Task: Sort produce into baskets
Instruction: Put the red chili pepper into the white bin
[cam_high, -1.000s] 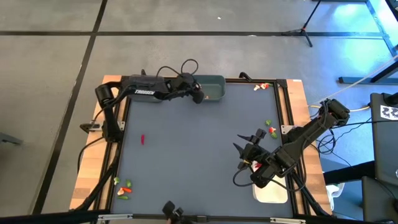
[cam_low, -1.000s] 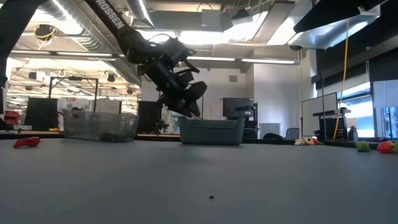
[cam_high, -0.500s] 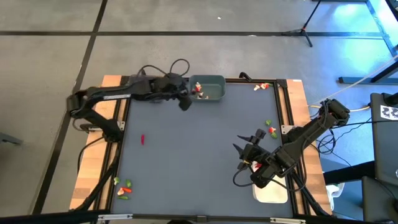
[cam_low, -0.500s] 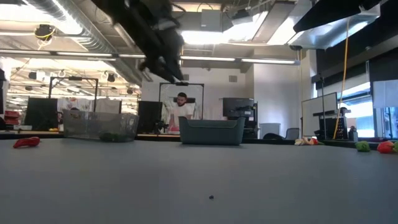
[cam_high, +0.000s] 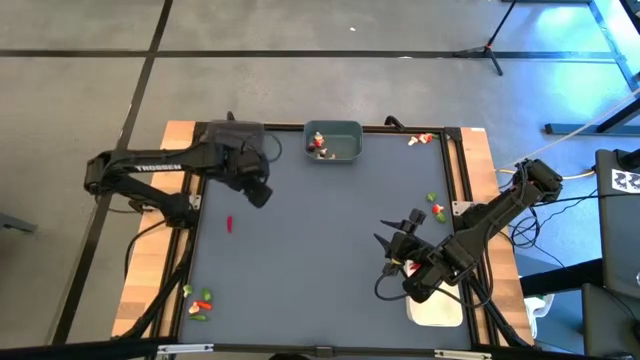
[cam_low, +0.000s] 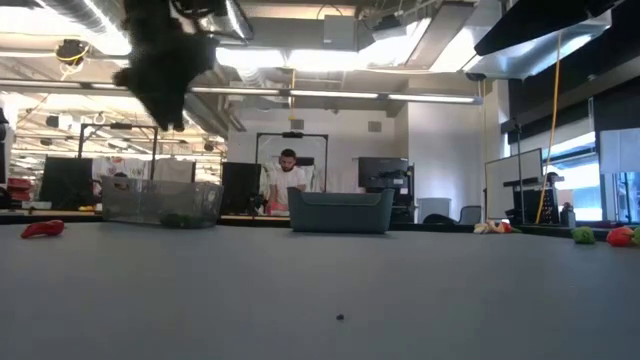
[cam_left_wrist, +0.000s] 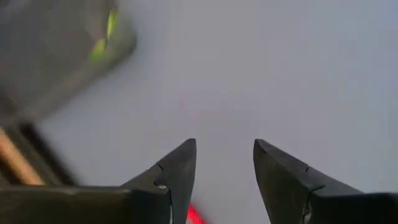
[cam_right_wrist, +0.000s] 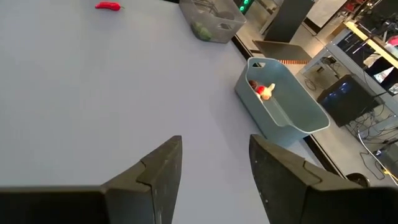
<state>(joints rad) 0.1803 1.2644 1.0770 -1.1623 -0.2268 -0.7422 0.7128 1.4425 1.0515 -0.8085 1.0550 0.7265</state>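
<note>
My left gripper (cam_high: 258, 195) (cam_left_wrist: 224, 162) hangs open over the table's far left, pointing down, with nothing between its fingers. A red chili (cam_high: 229, 224) lies on the table just nearer than it. The grey-teal bin (cam_high: 333, 142) (cam_right_wrist: 280, 99) stands at the far edge with pale-and-red pieces (cam_high: 318, 148) inside. A dark see-through bin (cam_right_wrist: 208, 18) (cam_low: 160, 200) holding green pieces stands at the far left. My right gripper (cam_high: 397, 230) (cam_right_wrist: 214, 180) waits open above the table's right side, next to the white tray (cam_high: 435, 312).
Loose produce lies in the far right corner (cam_high: 420, 139), by the right edge (cam_high: 435, 207) and in the near left corner (cam_high: 200, 300). A person (cam_low: 288, 180) stands in the room beyond the far edge. The middle of the table (cam_high: 320, 250) is bare.
My left gripper has left the grey-teal bin and gone toward the table's left and near edges, rising and tipping from slanted to pointing down. The bin's inside, with its pale-and-red pieces, has come into view.
</note>
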